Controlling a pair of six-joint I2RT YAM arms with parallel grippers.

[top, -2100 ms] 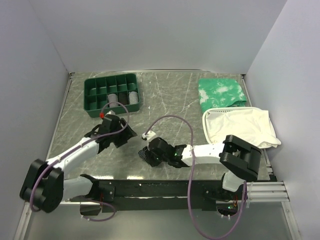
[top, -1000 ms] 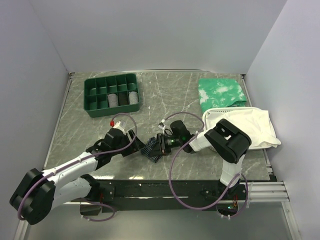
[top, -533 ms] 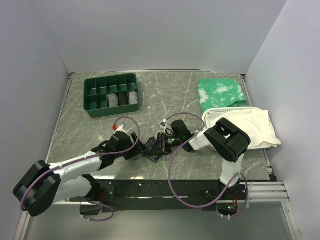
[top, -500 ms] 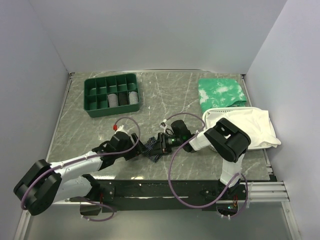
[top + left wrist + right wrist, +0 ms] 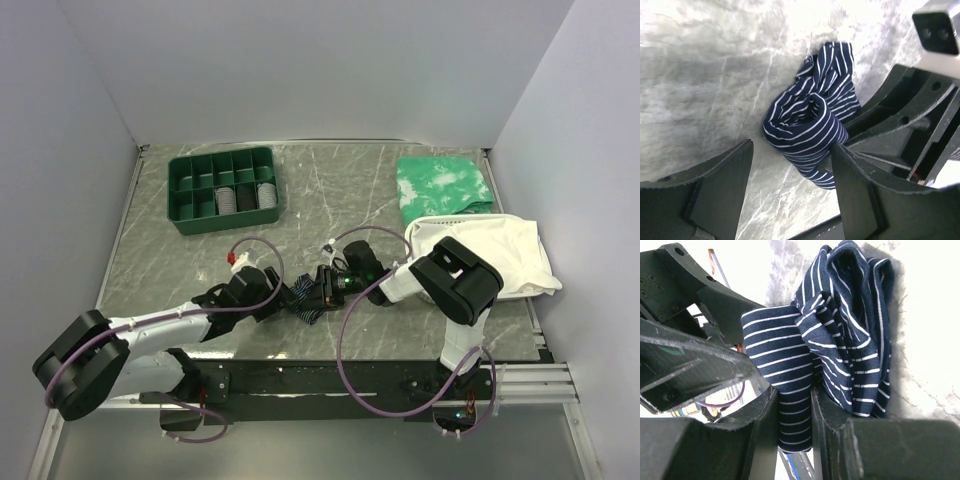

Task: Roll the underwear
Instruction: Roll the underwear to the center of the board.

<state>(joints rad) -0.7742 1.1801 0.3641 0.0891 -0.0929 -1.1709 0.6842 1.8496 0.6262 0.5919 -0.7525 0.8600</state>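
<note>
From the top, the underwear (image 5: 303, 300) sits bunched on the counter (image 5: 330, 200) near the front edge, right between our two arms. The left jaws are on its left and the right jaws on its right. Both look about as near, though it is too small here to be sure.

From the left wrist, our left jaws stand wide. The bundle lies just ahead, between their tips. Its long way runs away from them, not across.

From the right wrist, our right jaws are narrow, pinching a striped fold.
</note>
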